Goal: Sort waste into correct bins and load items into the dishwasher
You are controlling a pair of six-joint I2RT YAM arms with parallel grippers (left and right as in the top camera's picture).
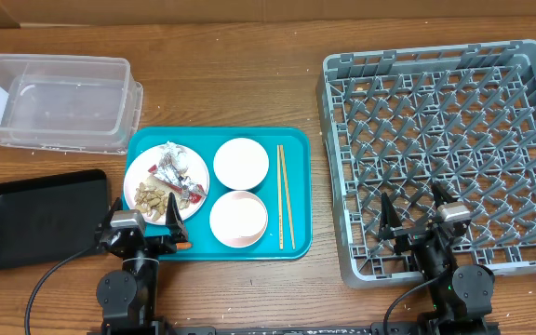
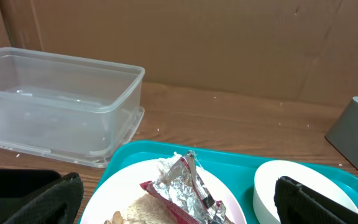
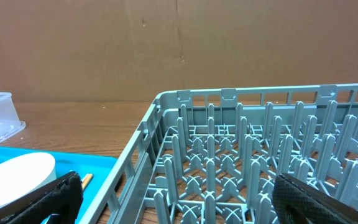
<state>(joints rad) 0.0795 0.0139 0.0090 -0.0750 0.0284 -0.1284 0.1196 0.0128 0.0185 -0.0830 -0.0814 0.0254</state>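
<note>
Currently | brown wooden table (image 1: 249, 74) | cardboard wall (image 2: 229, 37) behind | dish rack (image 1: 435, 55) right

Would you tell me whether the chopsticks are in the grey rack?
No, the chopsticks lie on the teal tray, outside the rack.

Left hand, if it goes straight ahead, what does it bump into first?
Most likely the cardboard wall behind the table, straight ahead of the open left hand, though depth is unclear.

The plate (image 1: 145, 169), bearing wrapper (image 1: 177, 170) and scraps (image 1: 152, 198), lies at nine o'clock of two empty bowls (image 1: 241, 164); chopsticks (image 1: 285, 197) lie at three o'clock.
</note>
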